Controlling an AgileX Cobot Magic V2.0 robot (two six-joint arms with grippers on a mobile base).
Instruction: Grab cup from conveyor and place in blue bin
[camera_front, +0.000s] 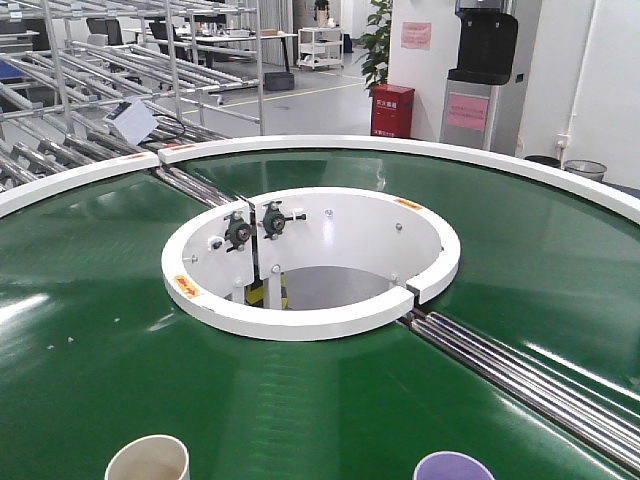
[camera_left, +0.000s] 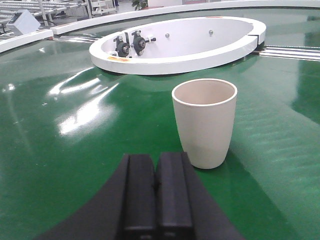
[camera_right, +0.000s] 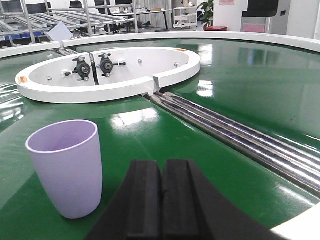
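A beige cup (camera_left: 205, 121) stands upright on the green conveyor belt, just ahead and right of my left gripper (camera_left: 156, 165), which is shut and empty. The cup's rim shows at the bottom of the front view (camera_front: 148, 457). A lilac cup (camera_right: 66, 166) stands upright to the left of my right gripper (camera_right: 161, 170), which is shut and empty. Its rim shows at the bottom of the front view (camera_front: 453, 466). The blue bin is out of view.
A white ring (camera_front: 300, 315) surrounds the hole at the conveyor's centre, with black knobs (camera_front: 255, 226) on its inner wall. Steel rollers (camera_front: 530, 380) cross the belt at right. Metal racks (camera_front: 110, 60) and a red box (camera_front: 392, 108) stand beyond the conveyor.
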